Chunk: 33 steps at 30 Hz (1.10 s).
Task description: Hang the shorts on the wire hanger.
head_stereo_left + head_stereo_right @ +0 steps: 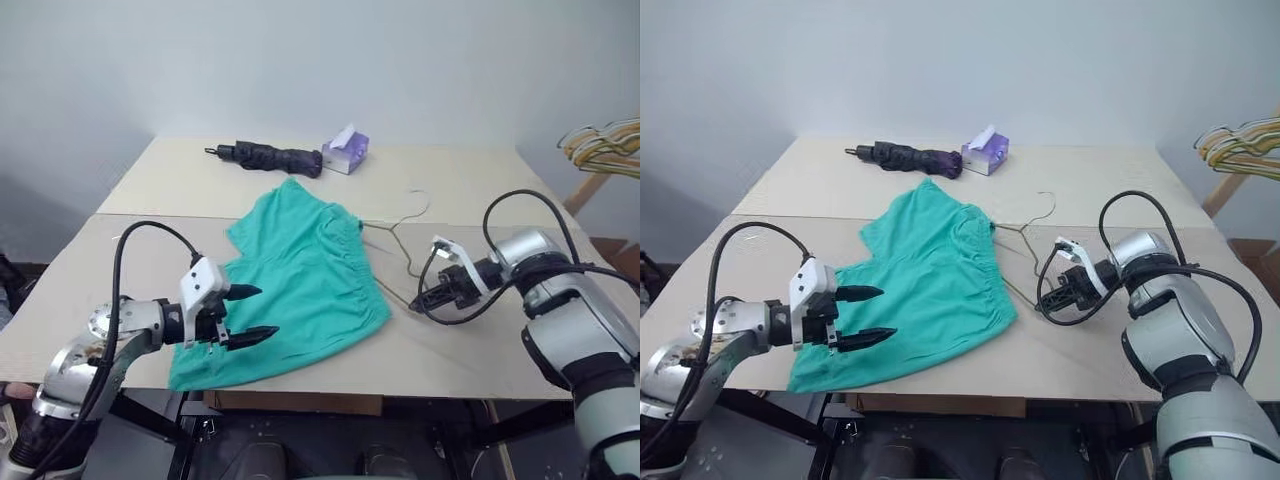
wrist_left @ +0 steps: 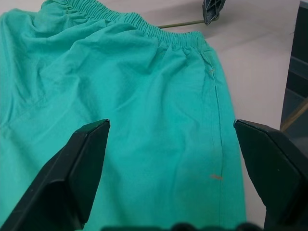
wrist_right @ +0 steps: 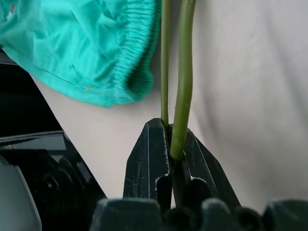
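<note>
The teal-green shorts [image 1: 300, 280] lie spread flat in the middle of the table, waistband toward the right. The thin olive wire hanger [image 1: 403, 250] lies on the table just right of the waistband, its hook [image 1: 422, 197] pointing to the far side. My right gripper [image 1: 414, 300] is shut on the wire hanger [image 3: 183, 72] at its near corner, close beside the waistband's end. My left gripper [image 1: 269, 310] stands open just above the shorts' near left leg, with nothing between its fingers [image 2: 91, 159].
A dark purple folded umbrella [image 1: 270, 156] and a purple tissue box [image 1: 346, 152] lie at the back of the table [image 1: 480, 350]. A bundle of coloured hangers [image 1: 605, 145] hangs off to the far right. The table's front edge runs just under the shorts' hem.
</note>
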Motion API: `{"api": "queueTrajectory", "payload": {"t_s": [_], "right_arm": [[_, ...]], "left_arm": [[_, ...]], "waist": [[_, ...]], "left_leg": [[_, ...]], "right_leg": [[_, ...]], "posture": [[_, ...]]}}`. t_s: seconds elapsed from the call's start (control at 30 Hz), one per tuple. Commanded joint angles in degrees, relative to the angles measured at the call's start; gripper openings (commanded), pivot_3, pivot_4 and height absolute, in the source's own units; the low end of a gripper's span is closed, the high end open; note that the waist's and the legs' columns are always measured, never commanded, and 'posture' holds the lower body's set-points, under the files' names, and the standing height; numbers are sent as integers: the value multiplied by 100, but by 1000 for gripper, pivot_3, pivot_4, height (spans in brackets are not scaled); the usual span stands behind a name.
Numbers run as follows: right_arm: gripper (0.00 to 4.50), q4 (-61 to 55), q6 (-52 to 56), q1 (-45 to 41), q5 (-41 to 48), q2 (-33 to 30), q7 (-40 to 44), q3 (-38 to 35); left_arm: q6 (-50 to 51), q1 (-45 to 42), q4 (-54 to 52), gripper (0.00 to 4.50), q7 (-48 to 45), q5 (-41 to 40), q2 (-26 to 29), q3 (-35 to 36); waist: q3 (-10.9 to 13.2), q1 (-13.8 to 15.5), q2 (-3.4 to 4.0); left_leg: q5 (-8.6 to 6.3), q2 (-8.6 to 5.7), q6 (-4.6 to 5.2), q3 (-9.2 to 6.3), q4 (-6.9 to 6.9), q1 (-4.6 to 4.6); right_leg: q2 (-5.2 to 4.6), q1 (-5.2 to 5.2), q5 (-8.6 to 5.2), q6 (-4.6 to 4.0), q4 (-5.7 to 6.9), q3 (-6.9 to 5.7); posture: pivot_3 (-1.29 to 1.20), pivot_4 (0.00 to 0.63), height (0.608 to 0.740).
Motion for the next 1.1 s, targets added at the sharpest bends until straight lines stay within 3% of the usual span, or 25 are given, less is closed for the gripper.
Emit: {"api": "queueTrajectory", "payload": {"t_s": [0.03,0.17,0.43,0.57,0.7,0.8,1.0,1.1], "right_arm": [[0,-21,-259,-75,-37,-54,-5,-629],[0,-581,-769,198,60,-77,-461,-1351],[0,-3698,-1935,1556,-78,-135,-1492,-2052],[0,-4471,-2734,1695,-470,-172,-1841,-1942],[0,-4623,-3128,1555,-713,-171,-1869,-1876],[0,-4666,-3192,1321,-813,-65,-1862,-1838],[0,-4942,-3097,1165,-1069,40,-1817,-1609],[0,-5134,-3022,1195,-1098,56,-1749,-1538]], "left_arm": [[-51,-3,-180,4467,38,-62,32,184],[-88,8,-108,4467,22,-63,42,229],[-149,-460,239,4467,-565,-531,325,810],[-448,-1560,804,4467,-630,-858,450,1539],[-486,-2603,1420,4467,-760,-947,619,1679],[-802,-3415,2223,4467,-1190,-590,855,1331],[-1436,-5062,4005,4467,-2518,499,900,-61],[-2353,-5658,4865,4467,-3054,1531,840,-942]], "waist": [[0,49,0],[0,76,0],[-1,51,2],[-1,-18,2],[-2,-99,0],[-2,-153,0],[-2,-254,0],[-2,-261,0]], "left_leg": [[0,0,0,0,0,-2],[0,0,0,1,1,-4],[1,0,-2,2,8,-58],[2,0,-2,-3,14,-73],[2,-2,-3,-4,16,-70],[2,-2,-2,-4,17,-69],[5,-2,-5,-6,17,-66],[5,-2,-6,-6,18,-72]], "right_leg": [[0,-3,0,0,2,0],[0,-9,0,0,6,0],[1,-74,0,-1,30,4],[1,-82,1,-1,29,-2],[-1,-69,1,0,18,-2],[0,-70,1,-1,23,-3],[2,-67,1,-1,27,-4],[3,-73,1,-1,26,-3]], "posture": [[248,0,740],[229,0,740],[161,0,740],[141,0,740],[138,0,740],[135,0,740],[149,0,740],[140,0,740]]}}
